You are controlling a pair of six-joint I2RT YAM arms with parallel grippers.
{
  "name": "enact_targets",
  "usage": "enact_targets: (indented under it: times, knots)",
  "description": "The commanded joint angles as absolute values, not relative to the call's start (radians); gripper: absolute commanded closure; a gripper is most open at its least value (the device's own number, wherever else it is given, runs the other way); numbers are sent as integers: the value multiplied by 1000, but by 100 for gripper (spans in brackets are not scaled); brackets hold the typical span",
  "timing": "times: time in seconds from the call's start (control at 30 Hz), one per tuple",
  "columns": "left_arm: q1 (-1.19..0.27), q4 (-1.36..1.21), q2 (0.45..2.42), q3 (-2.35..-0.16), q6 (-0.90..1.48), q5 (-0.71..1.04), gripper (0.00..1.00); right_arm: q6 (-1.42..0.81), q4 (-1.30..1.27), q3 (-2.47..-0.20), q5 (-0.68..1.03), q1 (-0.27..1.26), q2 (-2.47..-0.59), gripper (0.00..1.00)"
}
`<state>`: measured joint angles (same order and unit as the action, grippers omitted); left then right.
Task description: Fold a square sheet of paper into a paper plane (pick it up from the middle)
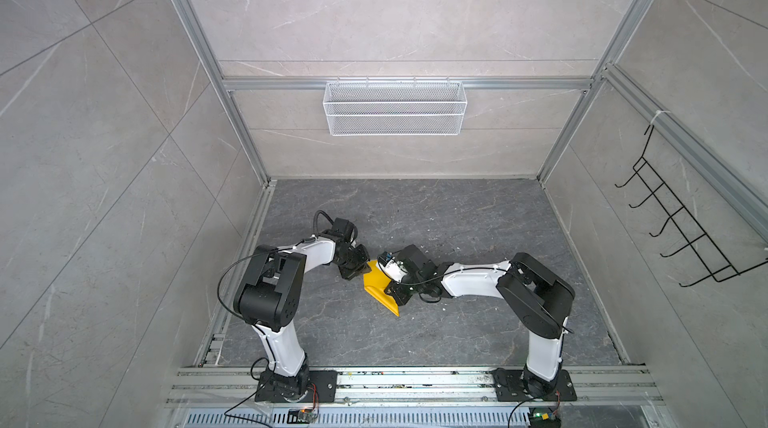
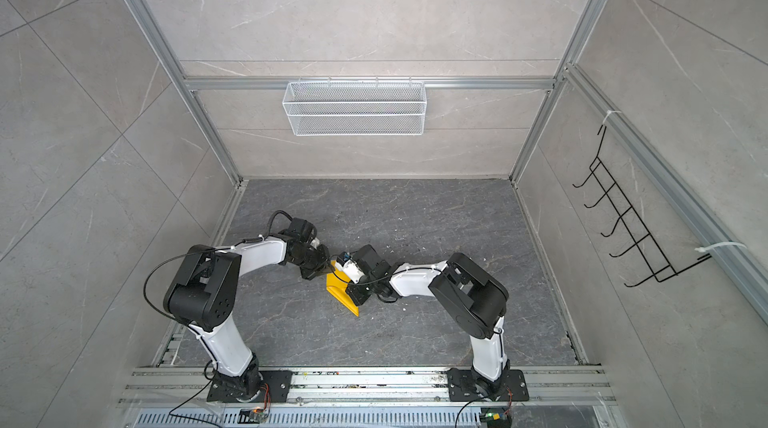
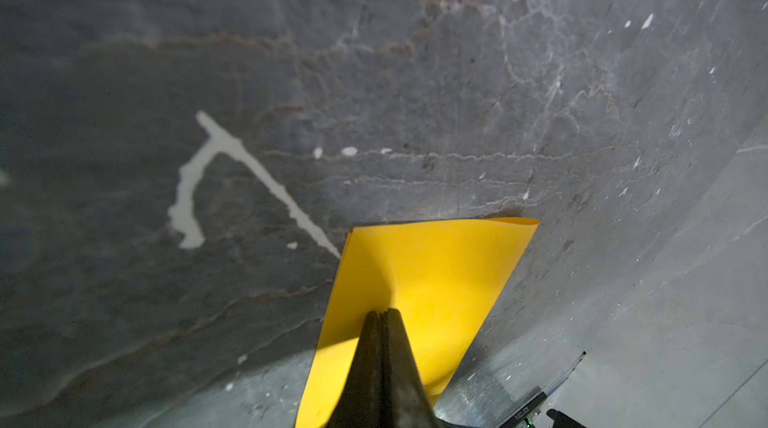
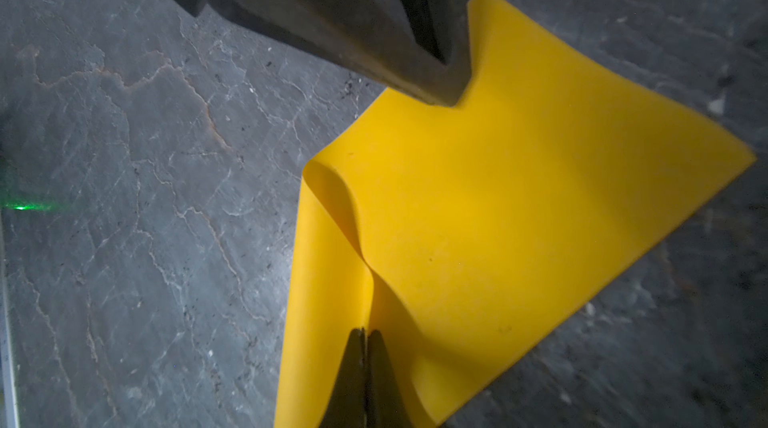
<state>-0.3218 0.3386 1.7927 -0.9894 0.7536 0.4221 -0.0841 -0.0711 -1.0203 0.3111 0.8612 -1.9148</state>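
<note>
The square sheet of paper (image 1: 379, 289) (image 2: 341, 292) is bright yellow, held just above the middle of the dark table, buckled into a soft fold with one corner pointing toward the front. My left gripper (image 1: 367, 270) (image 2: 330, 270) (image 3: 381, 313) is shut on its far edge; in the right wrist view it (image 4: 448, 87) pinches the paper (image 4: 519, 197) where it dents. My right gripper (image 1: 389, 291) (image 2: 351, 293) (image 4: 365, 332) is shut on the sheet's right side, a crease running from its tips. In the left wrist view the paper (image 3: 436, 272) spreads beyond the jaws. A paper plane is not in view.
The dark stone table top (image 1: 457, 218) carries white scuff marks (image 3: 232, 147). A white wire basket (image 1: 395, 107) hangs on the back wall and a black hook rack (image 1: 681, 218) on the right wall. Aluminium rails (image 1: 415, 384) with both arm bases run along the front.
</note>
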Motion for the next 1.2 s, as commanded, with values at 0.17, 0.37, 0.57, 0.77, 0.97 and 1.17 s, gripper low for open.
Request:
enact_targets:
  times: [0.17, 0.37, 0.57, 0.77, 0.97, 1.17]
  knots:
    - [-324, 385, 1816, -997, 720, 394, 100, -98, -56, -1030, 293, 857, -1877, 95]
    - [-324, 388, 1818, -999, 717, 394, 100, -99, -49, -1028, 278, 857, -1892, 95]
    - [-324, 387, 1815, -1001, 716, 397, 100, -97, -43, -1031, 285, 857, -1909, 95]
    - [-324, 384, 1804, -1009, 720, 409, 100, -95, -31, -1042, 307, 856, -1931, 95]
    - [-324, 384, 1789, -1016, 725, 410, 100, -98, -27, -1037, 306, 857, -1937, 95]
    - [-324, 382, 1692, -1007, 758, 395, 95, -98, -17, -1042, 307, 857, -1940, 95]
